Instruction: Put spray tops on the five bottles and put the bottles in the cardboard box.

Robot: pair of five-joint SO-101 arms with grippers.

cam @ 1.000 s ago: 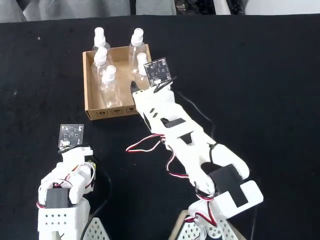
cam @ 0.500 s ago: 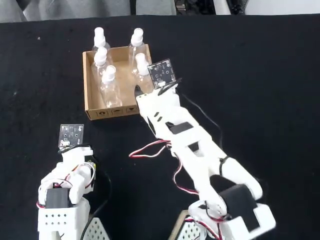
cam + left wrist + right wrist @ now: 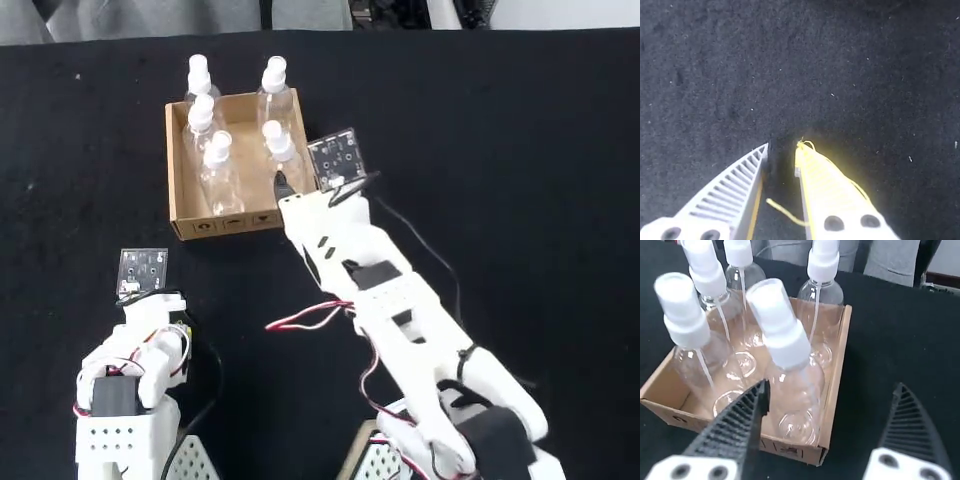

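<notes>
The left end effector sits folded back near its base at the near left of the black worktop, well apart from the box. In its wrist view, the left end effector shows a white ribbed finger and a yellow-taped finger with only a narrow gap between their tips. They hold nothing and hang over bare cloth.

Further right stands the cardboard box, open at the top. Small dark marks are printed on its front wall, too small to read.

Five clear bottles stand upright at the box, each with a white spray top. Three stand plainly inside, and the two far ones rise past the far wall. In the right wrist view, bottle bases show as rings on the box floor.

The right arm stretches across to the box's near right corner, where the right end effector is at the right wall. In its wrist view, the right end effector is spread wide and grips nothing. The nearest bottle is just beside one black finger; whether they touch cannot be told. The other finger is over the worktop outside the box.
</notes>
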